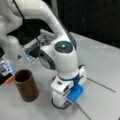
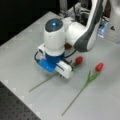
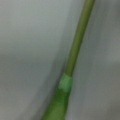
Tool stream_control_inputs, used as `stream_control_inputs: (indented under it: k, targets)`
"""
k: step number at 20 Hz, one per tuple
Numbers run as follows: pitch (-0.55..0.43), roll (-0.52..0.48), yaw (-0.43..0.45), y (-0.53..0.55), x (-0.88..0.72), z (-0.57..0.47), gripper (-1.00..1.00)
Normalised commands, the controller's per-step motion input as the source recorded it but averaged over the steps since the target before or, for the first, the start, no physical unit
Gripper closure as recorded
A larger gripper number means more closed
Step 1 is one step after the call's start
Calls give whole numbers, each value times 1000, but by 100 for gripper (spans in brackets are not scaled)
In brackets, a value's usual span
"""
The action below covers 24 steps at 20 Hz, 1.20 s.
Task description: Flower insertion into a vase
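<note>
The grey tabletop (image 2: 22, 57) carries the arm's gripper (image 2: 62, 75), lowered directly over the nearer flower (image 2: 79, 60), whose stem runs beneath it toward a front view's bottom left, a second flower (image 2: 99, 66) lying well apart. The vase (image 1: 25, 85) stands upright and empty beside the gripper. Whether the jaws are open or closed on the stem (image 3: 75, 50) cannot be told.

White rounded arm (image 1: 58, 53), dark grey joint seams, glowing blue-lit dark cap, blue-and-white wrist block, black cable.
</note>
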Motion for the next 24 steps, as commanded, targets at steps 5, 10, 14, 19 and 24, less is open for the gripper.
stream_control_inputs:
  k: [5,10,14,19,24]
  targets:
    - [86,1,-40,35,184,-27,-100]
    - [116,22,-64,35,199,-30,-100]
    - [94,19,-64,29,217,47,-100]
    - [64,-9,-39,30,215,17,-100]
    - [39,-11,-39,31,217,-28,-100]
